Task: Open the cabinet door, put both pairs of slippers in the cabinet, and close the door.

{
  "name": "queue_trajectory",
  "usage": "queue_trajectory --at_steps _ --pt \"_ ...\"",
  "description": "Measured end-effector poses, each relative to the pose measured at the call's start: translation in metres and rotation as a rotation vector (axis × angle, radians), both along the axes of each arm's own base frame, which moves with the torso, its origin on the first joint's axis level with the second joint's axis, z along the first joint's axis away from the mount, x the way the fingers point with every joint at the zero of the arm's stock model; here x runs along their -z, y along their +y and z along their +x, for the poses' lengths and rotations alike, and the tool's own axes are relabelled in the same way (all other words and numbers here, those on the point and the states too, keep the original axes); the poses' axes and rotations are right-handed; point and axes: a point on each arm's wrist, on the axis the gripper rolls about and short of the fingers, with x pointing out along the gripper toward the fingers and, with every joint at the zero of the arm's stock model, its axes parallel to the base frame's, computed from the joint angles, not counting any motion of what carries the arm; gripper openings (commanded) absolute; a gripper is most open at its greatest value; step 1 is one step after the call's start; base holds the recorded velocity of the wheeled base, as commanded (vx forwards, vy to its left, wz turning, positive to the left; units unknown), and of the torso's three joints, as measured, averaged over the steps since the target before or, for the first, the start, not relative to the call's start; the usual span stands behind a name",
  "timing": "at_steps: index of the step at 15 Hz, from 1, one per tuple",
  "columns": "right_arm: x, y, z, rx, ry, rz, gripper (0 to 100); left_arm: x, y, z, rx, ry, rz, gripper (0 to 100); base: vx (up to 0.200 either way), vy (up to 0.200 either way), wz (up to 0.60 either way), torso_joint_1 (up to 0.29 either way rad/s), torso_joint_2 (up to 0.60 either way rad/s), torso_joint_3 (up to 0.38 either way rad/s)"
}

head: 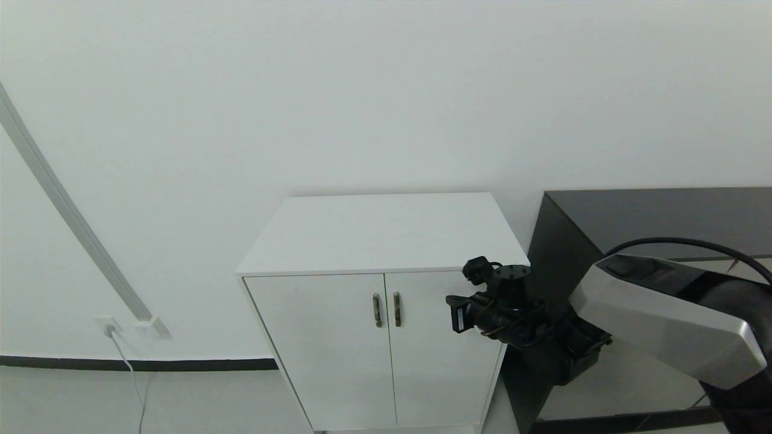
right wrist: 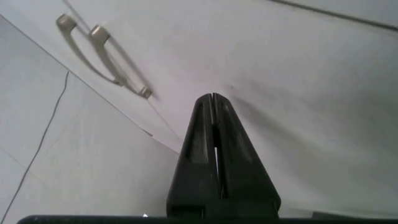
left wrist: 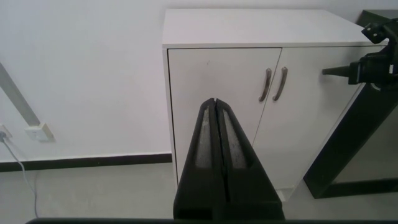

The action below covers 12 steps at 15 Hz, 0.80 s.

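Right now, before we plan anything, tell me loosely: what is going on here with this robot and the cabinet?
A two-armed robot faces a white cabinet with both doors shut. The right gripper, fingers shut on nothing, is in front of the right door, beside its handle but not on it. The left gripper, also shut and empty, is farther back, pointing at the cabinet. The door has been opened and shut again.
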Motion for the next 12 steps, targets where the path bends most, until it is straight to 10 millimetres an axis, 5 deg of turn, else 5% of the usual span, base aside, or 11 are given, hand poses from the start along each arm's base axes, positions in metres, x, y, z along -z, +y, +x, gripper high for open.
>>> queue_trajectory --at_steps 5,12 --pt "-0.011 -0.035 -0.047 0.02 -0.009 0.005 0 0.0 0.0 0.0 0.0 0.0 -0.001 0 0.0 0.0 0.0 0.0 0.0 0.0" --pt "-0.041 -0.118 -0.123 0.185 -0.029 -0.006 0 0.0 0.0 0.0 -0.002 0.0 -0.001 0 0.0 0.0 0.0 0.0 0.0 0.0"
